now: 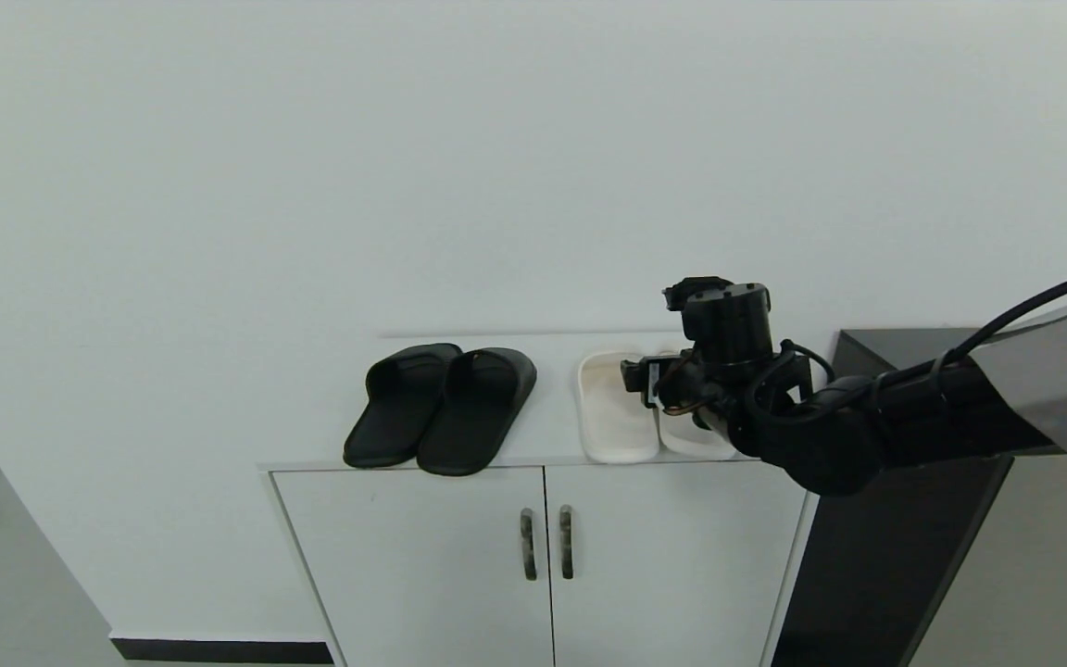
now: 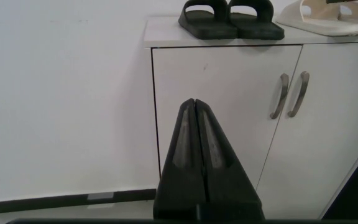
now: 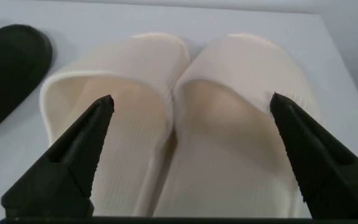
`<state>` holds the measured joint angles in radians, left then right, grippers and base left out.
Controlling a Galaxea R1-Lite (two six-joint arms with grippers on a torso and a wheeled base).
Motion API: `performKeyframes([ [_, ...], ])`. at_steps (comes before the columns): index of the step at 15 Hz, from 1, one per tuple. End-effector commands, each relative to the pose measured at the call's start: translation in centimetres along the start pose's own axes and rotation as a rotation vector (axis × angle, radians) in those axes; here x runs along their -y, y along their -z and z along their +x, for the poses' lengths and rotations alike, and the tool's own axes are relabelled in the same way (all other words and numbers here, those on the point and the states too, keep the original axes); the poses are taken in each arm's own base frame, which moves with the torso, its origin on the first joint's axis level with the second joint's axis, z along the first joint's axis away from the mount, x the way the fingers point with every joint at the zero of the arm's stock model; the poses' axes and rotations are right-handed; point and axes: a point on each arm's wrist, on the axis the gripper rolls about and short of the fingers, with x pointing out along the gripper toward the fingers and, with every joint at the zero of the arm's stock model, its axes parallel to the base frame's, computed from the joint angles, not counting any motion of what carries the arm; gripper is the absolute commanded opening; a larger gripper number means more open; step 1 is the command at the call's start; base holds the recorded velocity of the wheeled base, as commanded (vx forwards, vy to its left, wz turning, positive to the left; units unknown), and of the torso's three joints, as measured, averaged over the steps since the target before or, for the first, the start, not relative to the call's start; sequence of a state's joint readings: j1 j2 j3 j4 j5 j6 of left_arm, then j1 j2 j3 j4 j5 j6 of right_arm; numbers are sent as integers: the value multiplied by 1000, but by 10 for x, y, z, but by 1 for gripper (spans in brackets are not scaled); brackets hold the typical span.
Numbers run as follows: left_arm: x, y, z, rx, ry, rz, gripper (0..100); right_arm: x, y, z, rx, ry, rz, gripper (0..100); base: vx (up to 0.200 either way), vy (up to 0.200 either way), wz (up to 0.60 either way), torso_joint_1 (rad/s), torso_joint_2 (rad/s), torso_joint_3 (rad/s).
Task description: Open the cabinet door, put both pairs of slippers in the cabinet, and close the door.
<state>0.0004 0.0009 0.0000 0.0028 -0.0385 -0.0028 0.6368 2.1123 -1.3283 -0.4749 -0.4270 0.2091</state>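
A pair of black slippers (image 1: 441, 408) and a pair of white slippers (image 1: 615, 417) lie side by side on top of a white cabinet (image 1: 543, 565) whose two doors are closed. My right gripper (image 1: 646, 380) hovers just over the white pair, open. In the right wrist view its fingers spread wide over both white slippers (image 3: 185, 124), one finger above each, inside its outer edge. My left gripper (image 2: 195, 107) is shut on nothing, out of the head view.
Two vertical metal handles (image 1: 547, 543) meet at the middle of the doors. A tall black cabinet (image 1: 876, 556) stands right against the white one. A white wall rises behind. Floor lies open to the left.
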Motion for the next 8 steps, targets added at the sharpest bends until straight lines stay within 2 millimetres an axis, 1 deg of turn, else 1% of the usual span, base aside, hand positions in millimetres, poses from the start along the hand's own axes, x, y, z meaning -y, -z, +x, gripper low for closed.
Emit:
performKeyframes([
  [1, 0, 0, 0, 1, -1, 0, 0, -3, 4, 8, -5, -1, -11, 100, 0, 0, 0, 0, 0, 0],
  [4, 0, 0, 0, -1, 0, -2, 0, -11, 9, 29, -10, 3, -31, 100, 0, 0, 0, 0, 0, 0],
  [7, 0, 0, 0, -1, -1, -3, 0, -13, 10, 39, -26, 11, -37, 100, 0, 0, 0, 0, 0, 0],
  [8, 0, 0, 0, -1, 0, -3, 0, -13, 10, 39, -28, 11, -38, 0, 0, 0, 0, 0, 0, 0],
])
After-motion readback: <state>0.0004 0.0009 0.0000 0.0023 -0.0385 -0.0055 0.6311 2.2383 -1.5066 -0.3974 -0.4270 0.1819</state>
